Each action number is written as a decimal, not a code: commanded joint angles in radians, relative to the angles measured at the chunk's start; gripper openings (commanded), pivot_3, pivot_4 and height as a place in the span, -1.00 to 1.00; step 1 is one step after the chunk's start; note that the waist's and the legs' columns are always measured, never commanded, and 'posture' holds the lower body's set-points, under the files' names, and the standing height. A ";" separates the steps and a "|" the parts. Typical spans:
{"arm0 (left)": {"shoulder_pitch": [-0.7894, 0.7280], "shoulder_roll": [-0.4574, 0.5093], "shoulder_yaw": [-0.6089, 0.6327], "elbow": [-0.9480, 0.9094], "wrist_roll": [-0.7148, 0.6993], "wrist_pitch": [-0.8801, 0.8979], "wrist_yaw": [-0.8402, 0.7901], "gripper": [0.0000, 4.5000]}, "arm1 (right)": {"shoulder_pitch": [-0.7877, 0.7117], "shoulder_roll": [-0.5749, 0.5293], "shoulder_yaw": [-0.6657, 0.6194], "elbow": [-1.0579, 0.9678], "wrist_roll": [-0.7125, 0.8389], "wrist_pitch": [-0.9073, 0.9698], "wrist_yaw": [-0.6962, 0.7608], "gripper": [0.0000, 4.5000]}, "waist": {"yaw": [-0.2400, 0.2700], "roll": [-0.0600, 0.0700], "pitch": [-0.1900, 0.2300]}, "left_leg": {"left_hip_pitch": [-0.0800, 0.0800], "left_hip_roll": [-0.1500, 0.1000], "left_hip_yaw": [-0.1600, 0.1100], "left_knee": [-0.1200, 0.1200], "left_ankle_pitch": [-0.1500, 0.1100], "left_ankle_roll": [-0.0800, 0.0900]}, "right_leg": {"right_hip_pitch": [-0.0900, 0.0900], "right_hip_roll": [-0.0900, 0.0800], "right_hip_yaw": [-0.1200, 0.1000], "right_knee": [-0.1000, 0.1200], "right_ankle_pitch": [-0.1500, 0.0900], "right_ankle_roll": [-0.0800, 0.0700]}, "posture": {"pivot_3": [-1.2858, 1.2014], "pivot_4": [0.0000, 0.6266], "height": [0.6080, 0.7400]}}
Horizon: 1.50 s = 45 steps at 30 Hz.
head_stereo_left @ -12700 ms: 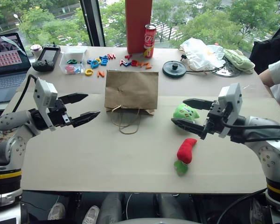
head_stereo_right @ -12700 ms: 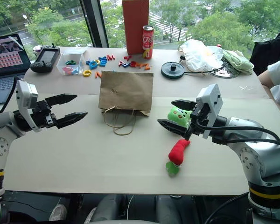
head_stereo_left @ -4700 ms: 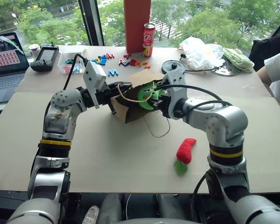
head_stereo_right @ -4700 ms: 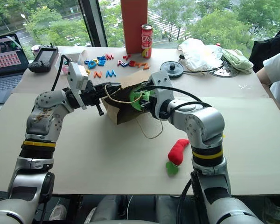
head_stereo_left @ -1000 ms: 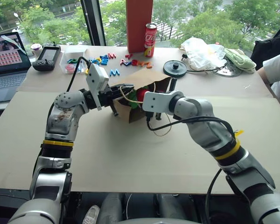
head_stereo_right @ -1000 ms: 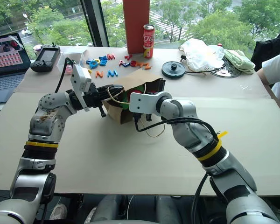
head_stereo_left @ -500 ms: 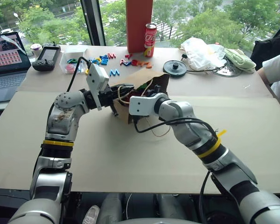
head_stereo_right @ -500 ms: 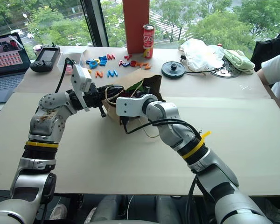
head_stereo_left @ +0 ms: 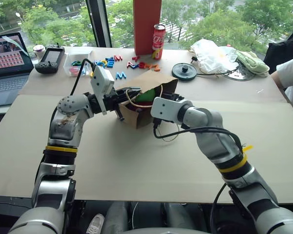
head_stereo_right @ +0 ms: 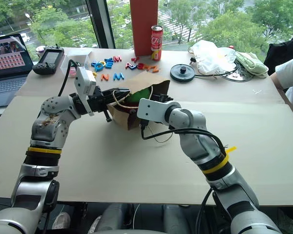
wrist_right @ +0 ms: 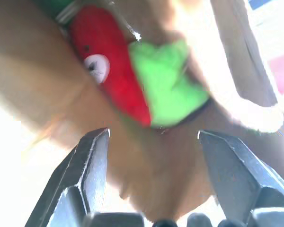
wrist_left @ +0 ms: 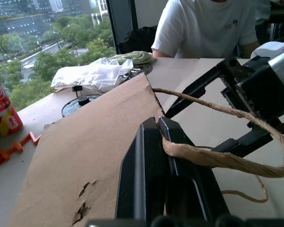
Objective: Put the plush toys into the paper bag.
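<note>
Since a second ago, right tool (head_stereo_left: 145, 104) backs out of paper bag (head_stereo_left: 149, 84) mouth, jaws spread. Left wrist: left tool (wrist_left: 162, 142) clenched on handle. Right wrist: red chili toy (wrist_right: 109, 64) lies released inside, straight ahead.

— What sort of room is this?
— A bright one. A wide pale table (head_stereo_left: 136, 180) stands against big windows (head_stereo_left: 210, 14) with a dark frame post (head_stereo_left: 98, 23), green treetops outside.
— Anything else against the glass?
— An orange-red column (head_stereo_left: 146, 27) at the table's far edge, and daylight falls evenly across the tabletop.
</note>
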<state>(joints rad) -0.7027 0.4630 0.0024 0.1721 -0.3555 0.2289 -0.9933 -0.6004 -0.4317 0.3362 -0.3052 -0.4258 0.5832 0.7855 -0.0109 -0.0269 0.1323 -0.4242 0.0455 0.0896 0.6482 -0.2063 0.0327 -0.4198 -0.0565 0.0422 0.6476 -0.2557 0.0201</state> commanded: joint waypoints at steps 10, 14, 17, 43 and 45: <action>-0.022 0.002 0.010 -0.018 -0.008 -0.008 0.001 -1.00 | 0.135 0.101 -0.098 -0.240 0.251 0.435 0.002 0.48 | -0.003 0.000 0.000 | 0.002 0.000 0.000 0.001 0.001 -0.001 | 0.000 0.001 0.001 -0.001 0.000 0.000 | 0.03 -0.52 0.98; -0.022 0.002 0.010 -0.022 -0.010 -0.006 0.000 -1.00 | 0.140 0.126 -0.054 -0.171 0.264 0.428 -0.070 0.48 | -0.002 0.000 0.000 | 0.002 0.000 0.000 0.001 0.001 -0.001 | 0.000 0.000 0.000 -0.001 0.000 0.000 | 0.03 -0.52 0.98; -0.021 0.004 0.011 -0.024 -0.010 -0.005 0.000 -1.00 | 0.140 0.118 -0.030 -0.110 0.247 0.398 -0.126 0.48 | -0.002 0.000 0.000 | 0.001 0.000 0.000 0.001 0.001 -0.001 | 0.000 0.000 0.000 -0.001 0.000 0.000 | 0.03 -0.52 0.98; -0.024 -0.006 0.025 -0.023 -0.026 0.007 0.016 -1.00 | 0.118 0.139 -0.164 -0.200 0.475 0.367 -0.166 -0.99 | -0.002 0.000 0.000 | 0.001 0.000 -0.001 0.000 0.001 -0.001 | 0.000 0.000 0.000 -0.002 0.000 0.000 | 0.03 -0.52 0.98; -0.036 -0.023 0.049 -0.019 -0.059 0.044 0.038 -1.00 | 0.091 0.146 -0.255 -0.245 0.541 0.363 -0.154 -0.99 | -0.002 0.000 0.000 | 0.001 0.000 -0.001 0.000 0.001 -0.001 | 0.000 0.000 0.000 -0.002 0.000 0.000 | 0.03 -0.52 0.98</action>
<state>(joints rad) -0.7036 0.4519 0.0100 0.1722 -0.3640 0.2423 -0.9805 -0.4596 -0.2932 0.1887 -0.4574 0.0441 0.9839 0.6160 -0.0126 -0.0270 0.1323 -0.4233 0.0452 0.0885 0.6486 -0.2057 0.0318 -0.4198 -0.0562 0.0424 0.6457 -0.2557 0.0199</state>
